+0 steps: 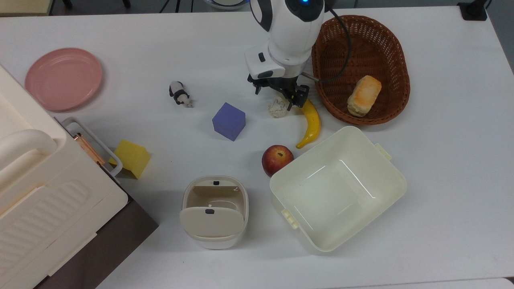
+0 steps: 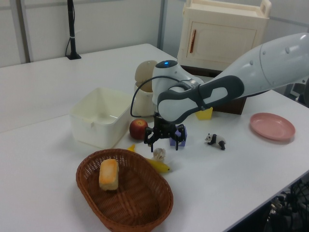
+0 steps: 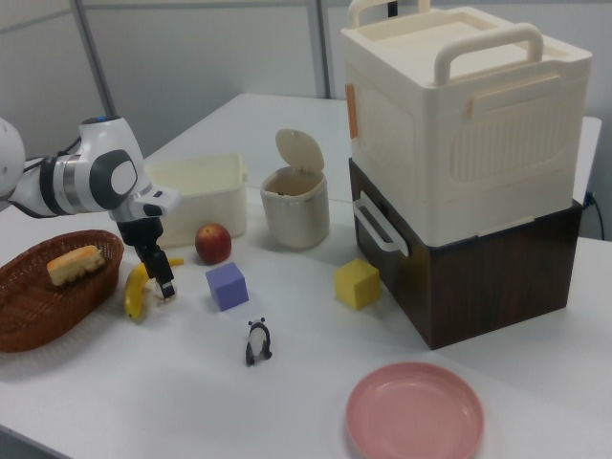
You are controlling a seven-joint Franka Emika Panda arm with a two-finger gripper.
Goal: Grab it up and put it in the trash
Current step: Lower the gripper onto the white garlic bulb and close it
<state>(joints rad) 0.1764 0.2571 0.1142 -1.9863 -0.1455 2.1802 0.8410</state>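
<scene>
Top view looks straight down; left & right views face across table (image 1: pixel 441 180) from opposite sides, sharing its middle.

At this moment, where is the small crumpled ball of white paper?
In the top view, the crumpled white paper ball lies on the white table just left of the yellow banana, right of the purple cube, directly under the gripper.

In the top view, the paper ball (image 1: pixel 278 107) lies on the bench (image 1: pixel 441 160), close to the banana (image 1: pixel 311 122) at the top view's right, with the cube (image 1: pixel 229 121) at the top view's left. The end effector (image 1: pixel 280 93) stands directly over the ball. The apple (image 1: pixel 277 159) lies between the bin (image 1: pixel 214 211) and the tub (image 1: pixel 338 188). The bread (image 1: pixel 364 95) rests in the basket (image 1: pixel 360 68).
</scene>
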